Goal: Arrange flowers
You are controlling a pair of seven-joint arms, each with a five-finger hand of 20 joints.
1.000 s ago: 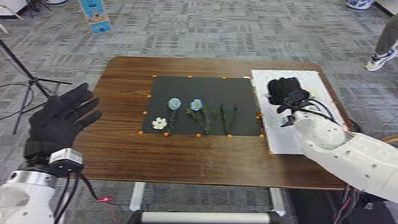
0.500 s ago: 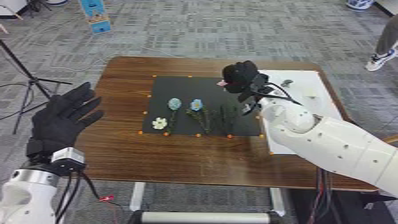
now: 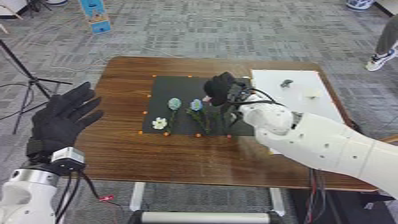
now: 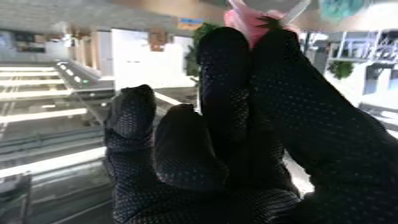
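1. Pinching the pink flower (image 4: pixel 244 19) between thumb and fingertips, the right hand (image 3: pixel 218 87) is the farther one; the left hand (image 3: pixel 64 112) lies open beside the table (image 3: pixel 115 150).
2. The bloom is over the black mat (image 3: pixel 163 86), just right of the blue flower (image 3: pixel 195 104), whose stem runs toward the robot; the pink one's axis is probably too hidden to call.
3. Since the first frame, the right hand has moved left from the white board (image 3: pixel 266 82).

Two blue flowers (image 3: pixel 195 104), one white flower (image 3: pixel 159 123) and one pink flower (image 4: pixel 244 21) were counted. One black mat (image 3: pixel 182 85), one white sheet (image 3: pixel 306 77), one worktop (image 3: pixel 133 160) and two small unidentified items (image 3: pixel 286 83) were logged.
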